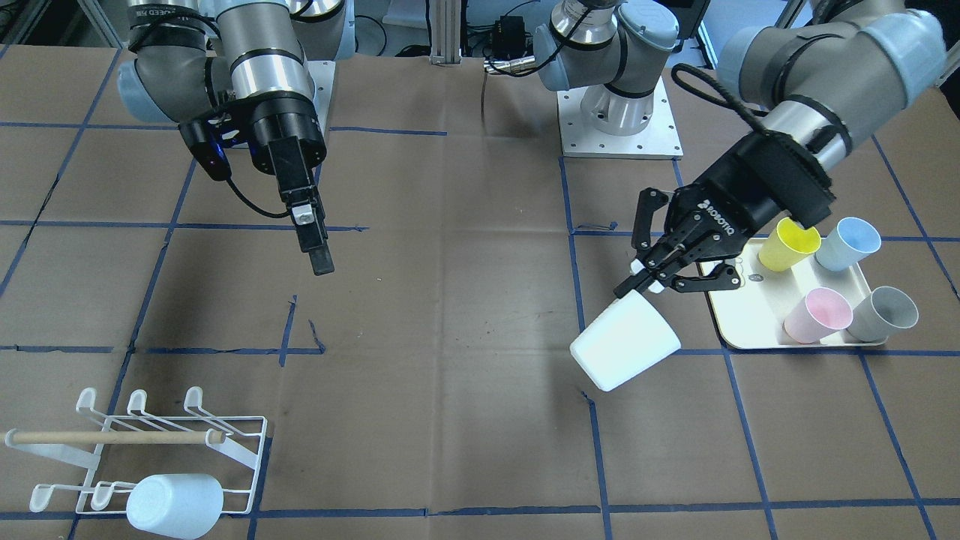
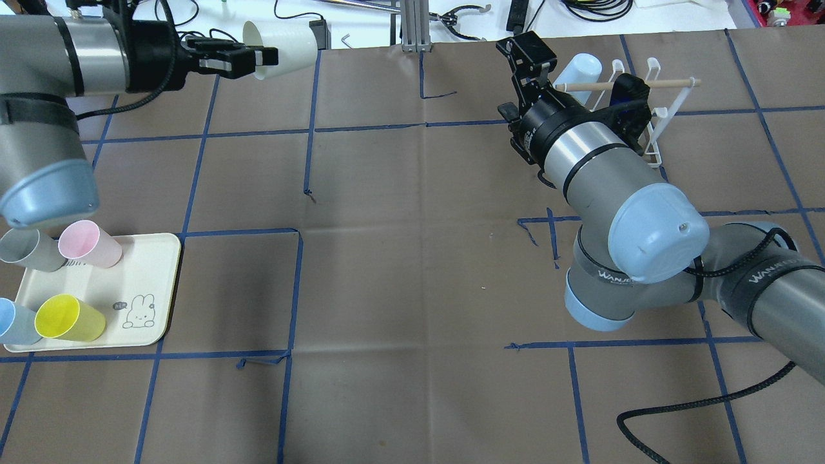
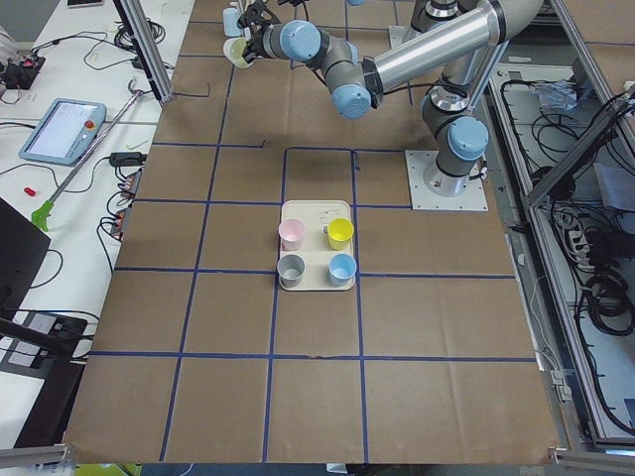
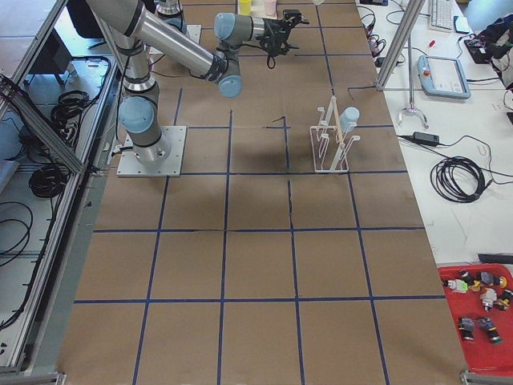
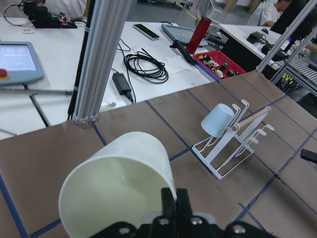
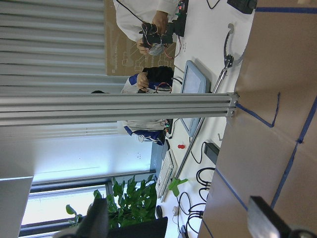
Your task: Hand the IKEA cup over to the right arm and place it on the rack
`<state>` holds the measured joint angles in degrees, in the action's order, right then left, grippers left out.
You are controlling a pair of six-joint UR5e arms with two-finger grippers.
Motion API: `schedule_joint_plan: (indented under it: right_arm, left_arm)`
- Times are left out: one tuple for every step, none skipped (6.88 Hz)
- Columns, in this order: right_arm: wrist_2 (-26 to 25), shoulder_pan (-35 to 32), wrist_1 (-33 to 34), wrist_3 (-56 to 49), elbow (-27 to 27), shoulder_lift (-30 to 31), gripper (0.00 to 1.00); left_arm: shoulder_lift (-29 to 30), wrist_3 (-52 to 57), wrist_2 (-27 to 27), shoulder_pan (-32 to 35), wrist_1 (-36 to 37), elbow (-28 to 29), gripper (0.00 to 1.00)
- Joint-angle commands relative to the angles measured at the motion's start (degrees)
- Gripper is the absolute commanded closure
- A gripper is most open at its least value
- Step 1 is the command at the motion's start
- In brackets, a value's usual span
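Note:
My left gripper (image 1: 636, 286) is shut on the rim of a white IKEA cup (image 1: 626, 349) and holds it tilted above the table. In the overhead view the left gripper (image 2: 258, 57) and the cup (image 2: 287, 38) are near the top edge, left of the middle. In the left wrist view the fingers (image 5: 174, 201) pinch the cup's wall (image 5: 119, 183). My right gripper (image 1: 321, 259) is open and empty, well apart from the cup; its fingers stand wide apart in the right wrist view (image 6: 183, 223). The white wire rack (image 1: 150, 450) also shows in the overhead view (image 2: 664, 113), just beyond the right gripper (image 2: 525, 51).
A pale blue cup (image 1: 174, 506) sits on the rack's prongs. A cream tray (image 1: 757, 330) with a drawing holds yellow (image 1: 787, 246), blue (image 1: 847, 244), pink (image 1: 817, 315) and grey (image 1: 885, 313) cups, close behind the left gripper. An aluminium post (image 5: 99, 59) stands at the table's far edge.

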<state>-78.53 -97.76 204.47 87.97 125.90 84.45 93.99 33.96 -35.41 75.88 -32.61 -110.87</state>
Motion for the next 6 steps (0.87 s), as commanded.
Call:
schedule_joint_plan:
  right_arm:
    - [-0.05,-2.43,-3.44,10.93,2.93,4.73,0.0]
    - [-0.05,-2.52,-5.9,12.04,4.43,7.28,0.0]
    - [0.04,-2.7,-8.89,14.31,4.53,7.75,0.0]
    - [0.13,-3.57,-9.87,14.77,4.27,7.49,0.0]
    - [0.21,-4.36,-10.58,14.51,4.09,7.4,0.0]
    - [0.3,-4.54,-10.59,13.72,4.0,6.79,0.0]
  left_arm:
    - [1.1,-0.82,1.04,4.16,13.67,-5.31,1.0]
    - [-0.28,-1.78,1.31,6.1,16.15,-7.41,1.0]
    - [-1.69,-2.48,1.22,7.16,21.05,-11.52,1.0]
    - [-2.31,-8.32,1.22,7.17,31.19,-16.61,1.0]
    - [-1.53,-13.34,1.66,6.74,38.69,-18.22,1.0]
    - [-1.88,-15.65,4.1,6.82,39.8,-18.59,1.0]
